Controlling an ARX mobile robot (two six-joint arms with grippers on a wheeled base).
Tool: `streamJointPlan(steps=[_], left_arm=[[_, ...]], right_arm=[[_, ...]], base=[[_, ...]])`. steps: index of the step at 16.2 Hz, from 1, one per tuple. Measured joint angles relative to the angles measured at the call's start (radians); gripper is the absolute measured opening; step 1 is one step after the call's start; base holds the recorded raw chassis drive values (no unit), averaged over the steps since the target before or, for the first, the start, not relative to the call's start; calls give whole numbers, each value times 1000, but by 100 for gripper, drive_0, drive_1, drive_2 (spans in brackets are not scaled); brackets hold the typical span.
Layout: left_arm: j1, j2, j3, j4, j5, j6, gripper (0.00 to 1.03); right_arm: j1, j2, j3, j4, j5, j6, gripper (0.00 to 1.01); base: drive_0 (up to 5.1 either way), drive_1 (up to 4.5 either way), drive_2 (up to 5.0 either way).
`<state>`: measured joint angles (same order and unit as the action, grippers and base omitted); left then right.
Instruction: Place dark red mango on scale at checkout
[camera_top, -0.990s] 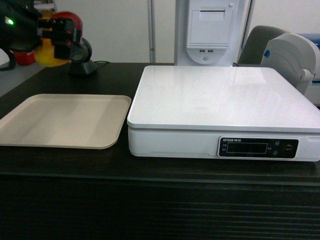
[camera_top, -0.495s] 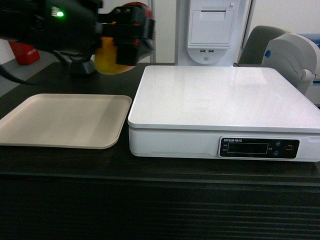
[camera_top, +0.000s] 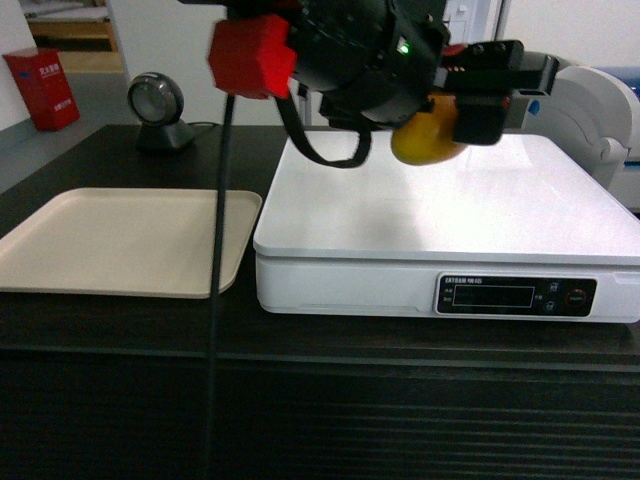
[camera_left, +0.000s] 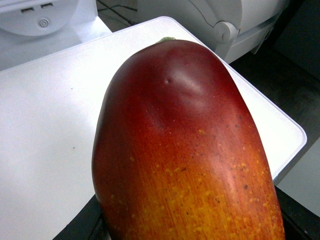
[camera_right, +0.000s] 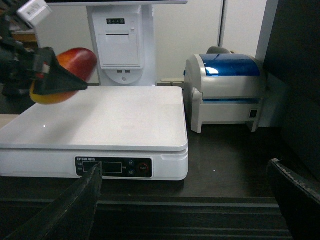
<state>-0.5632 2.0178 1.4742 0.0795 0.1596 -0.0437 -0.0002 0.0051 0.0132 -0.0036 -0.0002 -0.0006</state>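
Mango (camera_top: 428, 142), dark red over yellow, hangs pinched in the left gripper (camera_top: 455, 105) above the scale (camera_top: 440, 215) on the checkout (camera_top: 130, 330), toward the platter's 12 o'clock edge. Its long axis runs outward from the wrist. The right gripper (camera_right: 185, 200), spread wide and empty, waits near the counter front.

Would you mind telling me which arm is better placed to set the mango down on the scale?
The left. Its hand already grips the dark red mango above the scale. The right hand hangs open, empty, in front of the checkout.
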Motion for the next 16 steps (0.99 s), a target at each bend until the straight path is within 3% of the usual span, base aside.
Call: streamJointPlan(steps=[3, 7, 16], left_arm=[[-36, 130, 169, -82, -30, -37, 62], [-46, 244, 336, -181, -63, -85, 62], [-31, 454, 677, -467, -131, -290, 62]], right_arm=[[0, 0, 0, 0, 0, 0, 98], [0, 0, 0, 0, 0, 0, 98], [0, 0, 0, 0, 0, 0, 98]], base=[[0, 0, 0], [0, 0, 0], [0, 0, 0]])
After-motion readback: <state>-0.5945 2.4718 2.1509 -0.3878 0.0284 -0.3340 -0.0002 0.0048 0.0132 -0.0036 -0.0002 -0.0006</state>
